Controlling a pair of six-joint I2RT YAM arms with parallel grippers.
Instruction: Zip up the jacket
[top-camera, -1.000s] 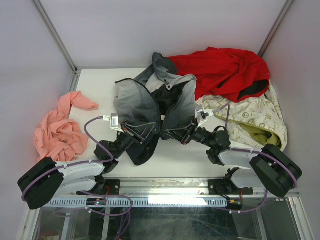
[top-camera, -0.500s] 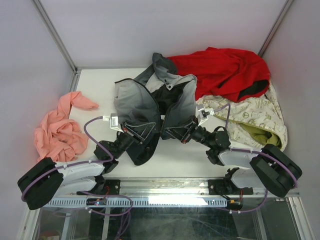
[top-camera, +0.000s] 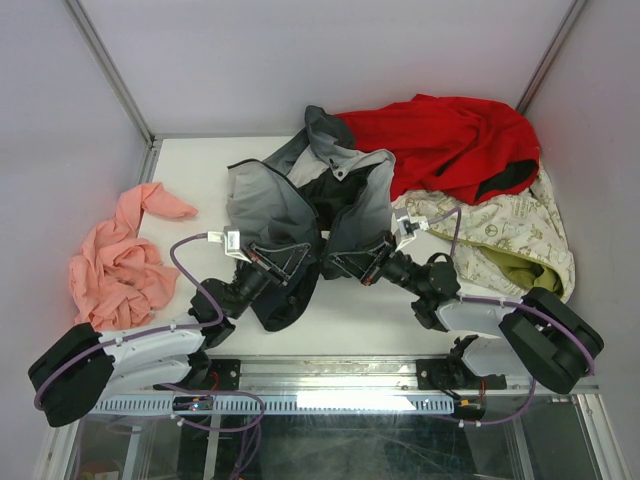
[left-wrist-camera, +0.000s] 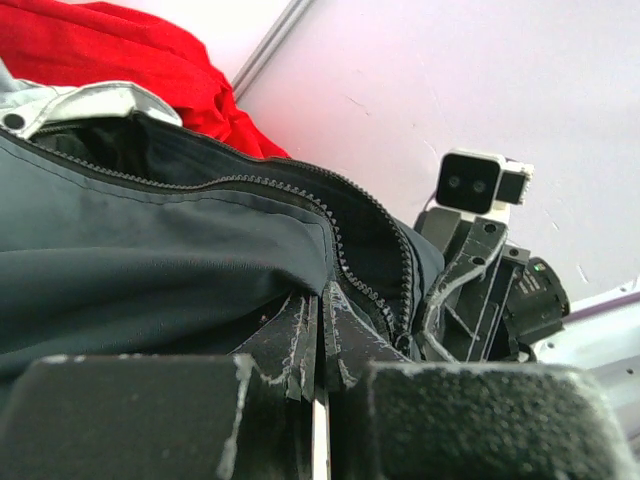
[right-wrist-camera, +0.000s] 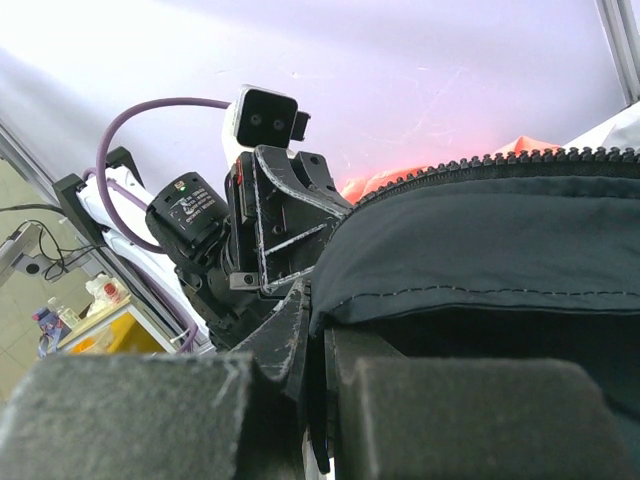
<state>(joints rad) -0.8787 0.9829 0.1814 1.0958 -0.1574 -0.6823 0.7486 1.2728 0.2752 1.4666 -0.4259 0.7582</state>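
Left gripper (top-camera: 287, 262) clamped on 7 o'clock hem of thin crinkly charcoal-and-grey jacket (top-camera: 265, 200); right gripper (top-camera: 347, 266), at its 3 o'clock, pinches opposite hem beside dark zipper (right-wrist-camera: 480, 165).

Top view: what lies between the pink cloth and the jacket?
Between pink cloth and jacket: bare white table, plus the left arm's purple cable looping through, seen in the top view.

Jacket (top-camera: 270, 200): two-tone shell, dark charcoal and light grey; lining black; zipper (left-wrist-camera: 240, 181) dark. Red garment (top-camera: 450, 140): solid red, with a dark inner patch. Cream cloth (top-camera: 505, 235): fine printed pattern, olive-green underside. Pink cloth (top-camera: 115, 255): plain salmon. Surface (top-camera: 190, 180): white. Arm cables (top-camera: 172, 258): purple.
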